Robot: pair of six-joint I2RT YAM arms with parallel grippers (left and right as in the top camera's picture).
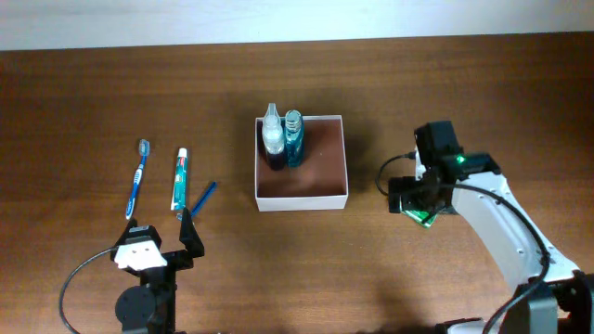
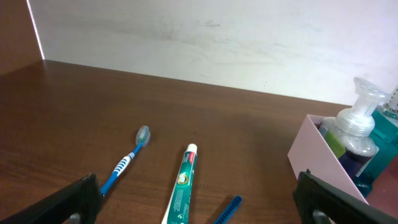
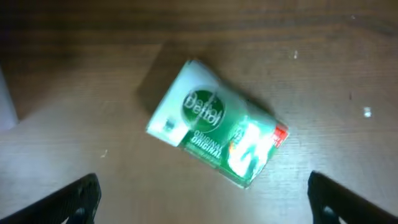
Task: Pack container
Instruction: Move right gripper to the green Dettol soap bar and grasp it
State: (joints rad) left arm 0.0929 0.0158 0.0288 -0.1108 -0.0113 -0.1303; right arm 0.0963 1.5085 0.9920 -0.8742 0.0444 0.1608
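The container (image 1: 345,160), a shallow white-walled box with a reddish-brown floor, sits at the table's middle. A clear pump bottle (image 1: 271,136) and a teal bottle (image 1: 293,137) stand in its back left corner. My left gripper (image 1: 160,232) is open and empty, just short of a blue toothbrush (image 1: 137,178), a green toothpaste tube (image 1: 179,179) and a small blue stick (image 1: 204,198). My right gripper (image 1: 422,206) is open, hovering over a green Dettol soap box (image 3: 214,130) lying flat right of the container. The right wrist view shows the gripper's (image 3: 208,199) fingers apart, with the soap just ahead of them.
The left wrist view shows the toothbrush (image 2: 127,162), toothpaste (image 2: 182,186) and blue stick (image 2: 227,208) ahead of the gripper (image 2: 200,202). The container wall (image 2: 317,155) and pump bottle (image 2: 354,124) are at its right. A pale wall backs the table.
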